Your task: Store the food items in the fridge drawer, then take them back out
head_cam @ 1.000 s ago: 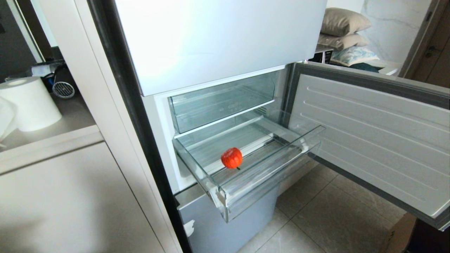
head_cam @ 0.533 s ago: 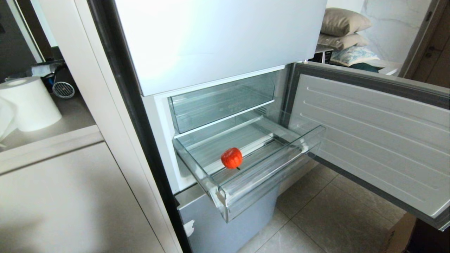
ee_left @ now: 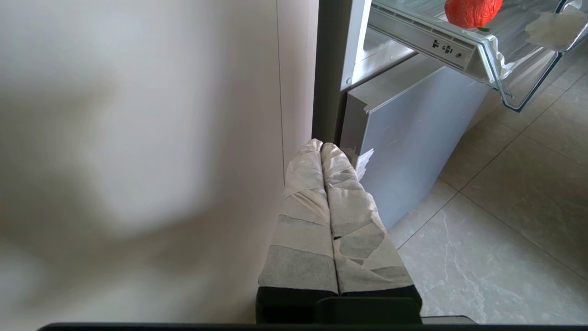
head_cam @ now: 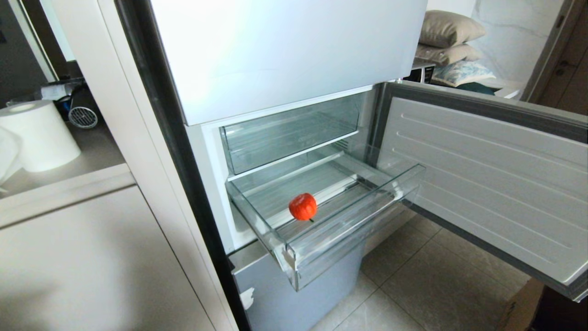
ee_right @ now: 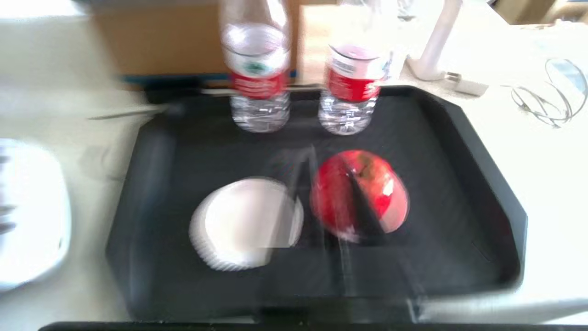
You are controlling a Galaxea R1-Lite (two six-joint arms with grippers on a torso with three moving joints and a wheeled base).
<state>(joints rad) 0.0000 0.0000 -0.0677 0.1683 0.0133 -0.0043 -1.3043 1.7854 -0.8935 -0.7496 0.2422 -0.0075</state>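
The fridge drawer (head_cam: 349, 216) sits in the middle of the head view, pulled out from the pale fridge so things can be dropped in from above. One food item, the orange-red ribbed fruit (head_cam: 302, 206), rests on the drawer's ribbed floor near the front lip. It shows again at the top right of the left wrist view (ee_left: 473, 10), seen through the clear plastic.

The left gripper (ee_left: 321, 147) hangs low beside the fridge's bottom corner, in the middle of its own view. Its taped fingers (ee_left: 303, 216) are pressed together with nothing between them. It looks parked, out of the way.

The right gripper is not in the head view. Its own view is smeared, and its fingers look closed together, holding nothing. That view looks down on a black tray (ee_right: 482, 184). The red fruit (ee_right: 360, 193) lies in the middle right of that tray, next to a white paper cup (ee_right: 243, 225). Two water bottles (ee_right: 259, 73) stand at the tray's far edge.

The red fruit probably goes in the drawer next.
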